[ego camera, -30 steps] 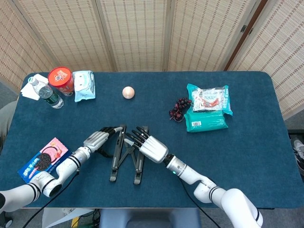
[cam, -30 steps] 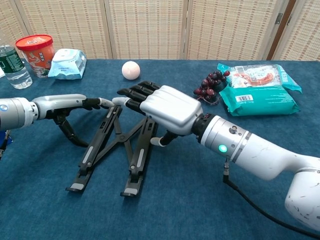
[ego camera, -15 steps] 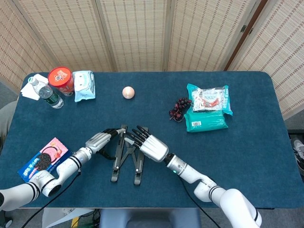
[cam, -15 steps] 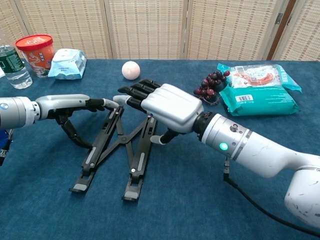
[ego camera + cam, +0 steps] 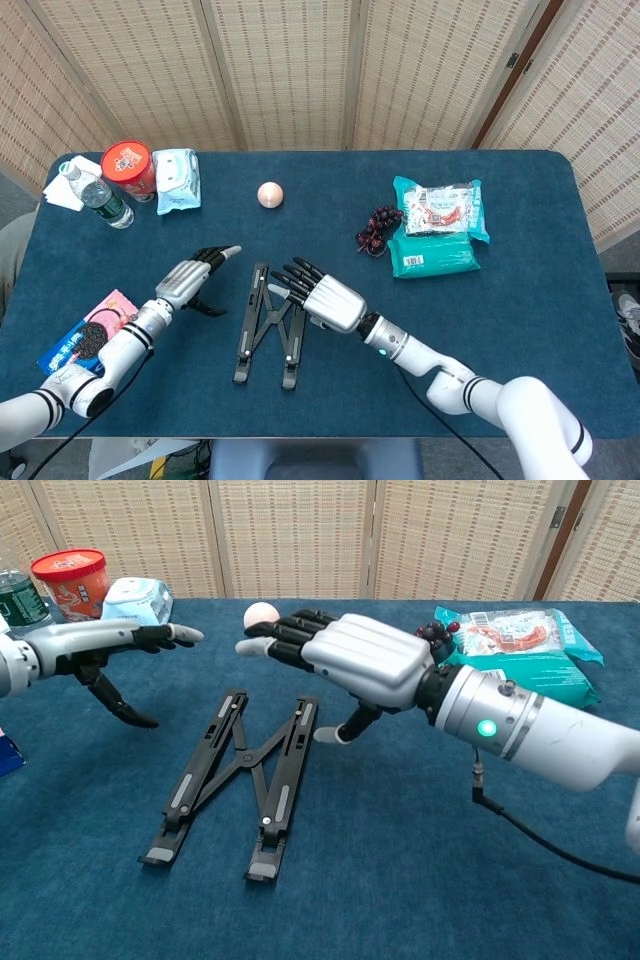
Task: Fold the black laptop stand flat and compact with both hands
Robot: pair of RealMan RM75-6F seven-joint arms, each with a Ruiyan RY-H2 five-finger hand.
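The black laptop stand [image 5: 265, 325] [image 5: 238, 777] lies flat on the blue table, its two long bars joined by crossed links and standing a little apart. My left hand [image 5: 188, 281] [image 5: 110, 643] hovers open to the left of the stand, clear of it. My right hand [image 5: 325, 298] [image 5: 355, 660] hovers open above the stand's right bar, fingers spread and pointing left. Neither hand touches the stand.
A pink ball [image 5: 270, 194] and dark grapes [image 5: 378, 229] lie behind the stand. Teal snack packs [image 5: 436, 238] sit at right. A red cup [image 5: 129, 168], water bottle [image 5: 93, 194] and wipes pack [image 5: 177, 179] stand at the back left. A cookie box [image 5: 90, 338] lies at front left.
Both hands let go of the stand and lifted away, the left one moving left, the right one up and right. The stand's bars now lie about as far apart as a second ago.
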